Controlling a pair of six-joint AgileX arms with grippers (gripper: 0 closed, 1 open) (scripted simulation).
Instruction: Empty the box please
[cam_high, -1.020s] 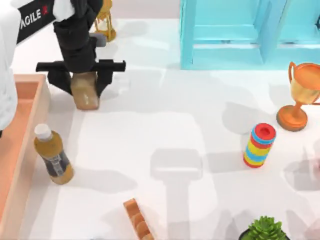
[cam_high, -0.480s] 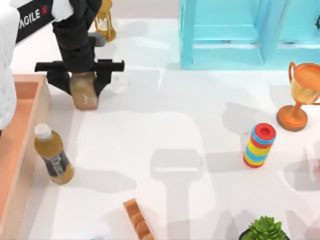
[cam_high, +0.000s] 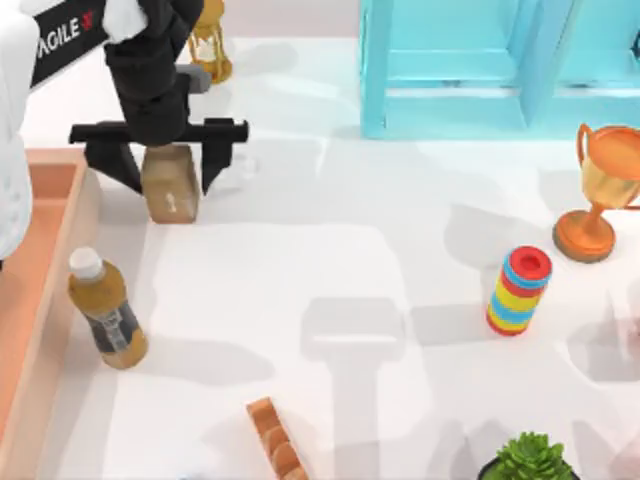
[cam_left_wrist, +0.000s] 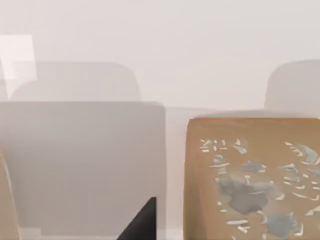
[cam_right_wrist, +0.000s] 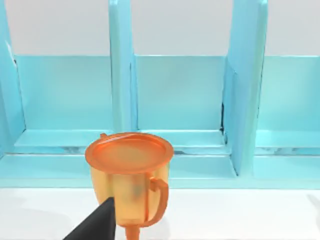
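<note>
At the bench's (cam_high: 330, 260) ten o'clock, the left pincer (cam_high: 160, 170) of the AgileX pair is hovering over a small tan carton (cam_high: 170, 185), its black fingers (cam_high: 213, 155) spread wide and standing off both sides of the block, released rather than gripping. The carton is resting on the white surface; in the left wrist view its printed face (cam_left_wrist: 252, 180) appears close under the camera. The box (cam_high: 35, 300) is lying along the nine o'clock edge, with an amber bottle (cam_high: 105, 310) standing just outside its wall, possibly touching it. The right pincer's (cam_right_wrist: 97, 225) dark finger is pointing toward an orange trophy (cam_right_wrist: 130, 177) before a light blue rack (cam_right_wrist: 175, 100); its state is unclear.
</note>
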